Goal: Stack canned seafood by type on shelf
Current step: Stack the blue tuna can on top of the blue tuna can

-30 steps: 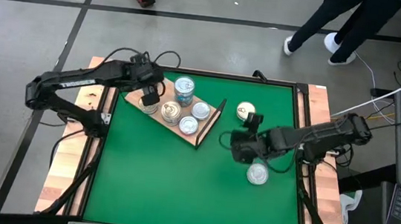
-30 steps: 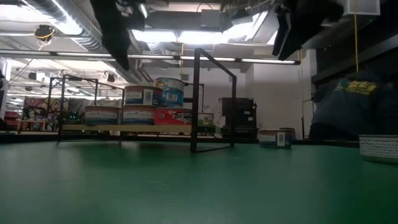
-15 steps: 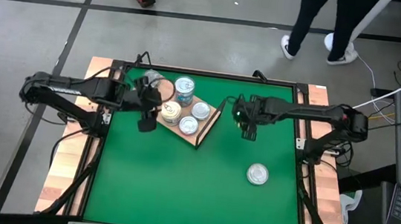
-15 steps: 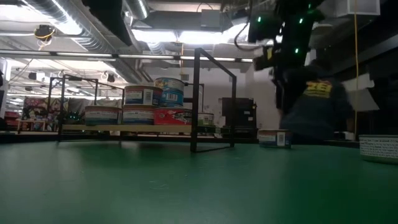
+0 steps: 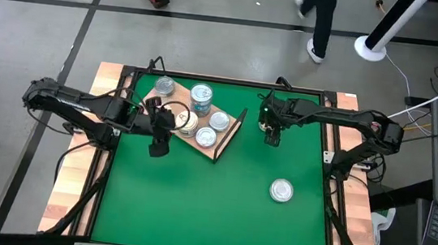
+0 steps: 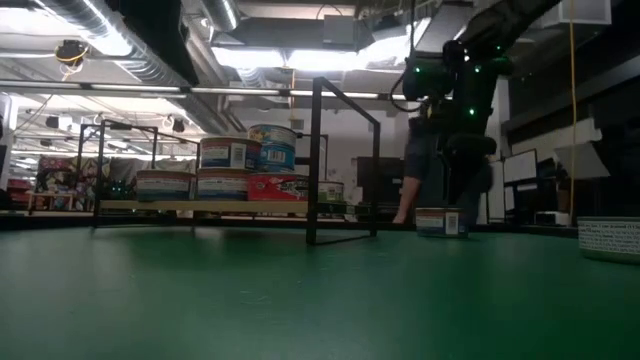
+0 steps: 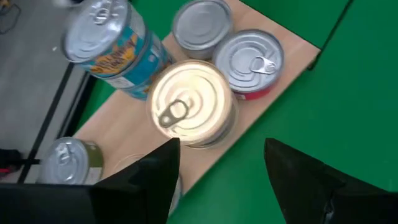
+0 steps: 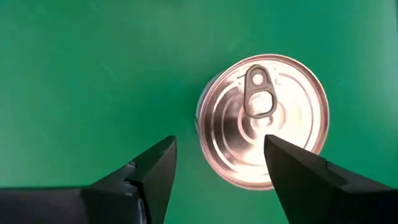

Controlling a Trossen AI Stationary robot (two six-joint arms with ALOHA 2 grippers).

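The shelf [image 5: 171, 126] is a light-brown board with a black wire frame end [image 5: 231, 133]. It carries several tins, among them a tall blue-labelled one [image 5: 200, 98] and a cream-topped one [image 7: 189, 102]. Another tin [image 5: 163, 86] sits at its far-left corner. My left gripper [image 5: 160, 139] [image 7: 221, 171] is open and hovers over the mat at the shelf's near-left edge. My right gripper [image 5: 270, 134] [image 8: 221, 165] is open above a lone tin with a pull tab [image 8: 264, 118] [image 6: 440, 222], which stands on the mat right of the shelf. A further tin [image 5: 281, 191] rests nearer the table's right near side.
The green mat [image 5: 193, 209] lies bare across the near half of the table. In the low view the tins on the shelf [image 6: 230, 153] show as two tiers. A person's legs [image 5: 321, 19] pass beyond the far edge. Wooden table borders [image 5: 64, 196] flank the mat.
My left gripper has drawn back from the shelf's left end toward the near edge, uncovering a tin at the board's far-left corner. My right gripper has swung from the mat's right middle toward the far edge and come down over the lone tin. The person has walked on.
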